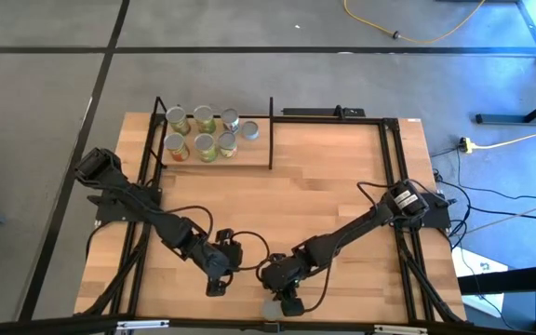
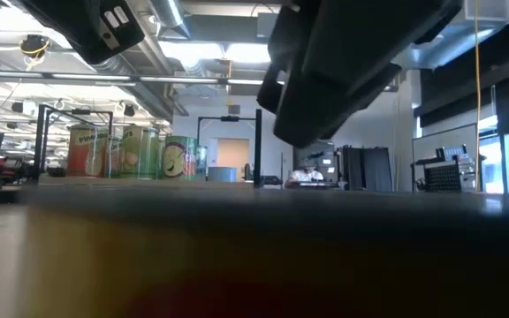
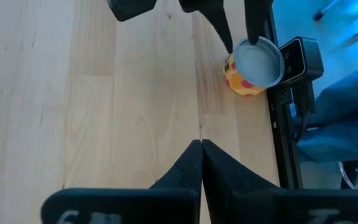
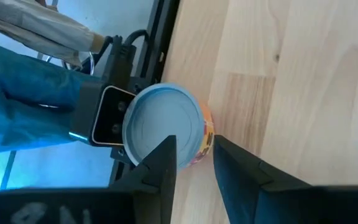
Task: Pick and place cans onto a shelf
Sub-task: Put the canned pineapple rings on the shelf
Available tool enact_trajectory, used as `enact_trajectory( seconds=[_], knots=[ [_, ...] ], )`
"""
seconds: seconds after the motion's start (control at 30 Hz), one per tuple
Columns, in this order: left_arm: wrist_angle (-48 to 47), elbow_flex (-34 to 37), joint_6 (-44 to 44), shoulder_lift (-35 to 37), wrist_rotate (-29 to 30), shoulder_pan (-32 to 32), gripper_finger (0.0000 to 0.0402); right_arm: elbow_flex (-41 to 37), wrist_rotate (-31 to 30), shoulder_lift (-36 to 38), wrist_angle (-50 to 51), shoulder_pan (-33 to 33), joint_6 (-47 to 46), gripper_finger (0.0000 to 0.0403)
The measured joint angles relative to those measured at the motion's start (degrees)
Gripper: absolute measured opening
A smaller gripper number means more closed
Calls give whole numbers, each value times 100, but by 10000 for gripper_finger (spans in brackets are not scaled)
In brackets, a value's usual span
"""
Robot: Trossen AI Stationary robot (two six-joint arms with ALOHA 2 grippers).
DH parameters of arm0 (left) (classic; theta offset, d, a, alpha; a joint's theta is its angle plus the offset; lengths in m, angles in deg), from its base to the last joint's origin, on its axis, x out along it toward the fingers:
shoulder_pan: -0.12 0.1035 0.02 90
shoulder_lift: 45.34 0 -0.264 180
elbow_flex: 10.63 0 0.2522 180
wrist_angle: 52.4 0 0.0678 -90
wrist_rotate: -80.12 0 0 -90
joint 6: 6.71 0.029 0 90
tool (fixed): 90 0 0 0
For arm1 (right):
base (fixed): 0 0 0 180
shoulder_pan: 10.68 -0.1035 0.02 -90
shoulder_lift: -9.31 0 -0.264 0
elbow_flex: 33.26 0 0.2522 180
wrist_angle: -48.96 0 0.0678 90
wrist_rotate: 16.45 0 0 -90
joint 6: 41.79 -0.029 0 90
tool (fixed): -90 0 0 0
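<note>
A can [image 4: 163, 124] with a pale round top and a yellow-and-red side stands upright on the table at its near edge, also seen in the left wrist view [image 3: 253, 65]. My right gripper [image 4: 194, 146] is open just above it, slanting down. One finger is over the top, the other beside the can's side. To its left, my left gripper [image 3: 201, 144] hovers shut over bare wood [image 1: 217, 284]. The shelf [image 1: 257, 154] stands at the table's far left, with several cans [image 1: 203, 133] upright on its board. My right gripper comes at the can's rim [image 4: 202, 127] slanting down from the far right. One finger [image 4: 166, 158] lies over the pale top and the other [image 4: 232, 165] outside the can's wall. Whether either finger touches the can, I cannot tell.
A small black camera box [image 4: 114, 118] sits on the table's near frame rail, right beside the can. Black frame rails [image 1: 396, 186] run along the table's edges. Bare wood lies between the shelf and the grippers. Cloth in blue and beige [image 4: 23, 93] shows beyond the near edge.
</note>
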Motion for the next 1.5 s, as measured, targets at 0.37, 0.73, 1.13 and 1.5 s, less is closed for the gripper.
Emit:
enact_trajectory(
  seconds=[0.37,0.73,1.13,1.5],
  knots=[
    [0,-2,13,0,0,4,0,0,391,-183,-56,11,-349,108],
    [2,-2,11,0,2,4,0,0,401,-444,-207,15,-347,108],
    [20,-4,9,0,2,4,0,13,-127,-487,-385,15,-345,16],
    [-9,-6,11,0,0,0,0,-2,-246,22,50,304,-273,12]
  ],
)
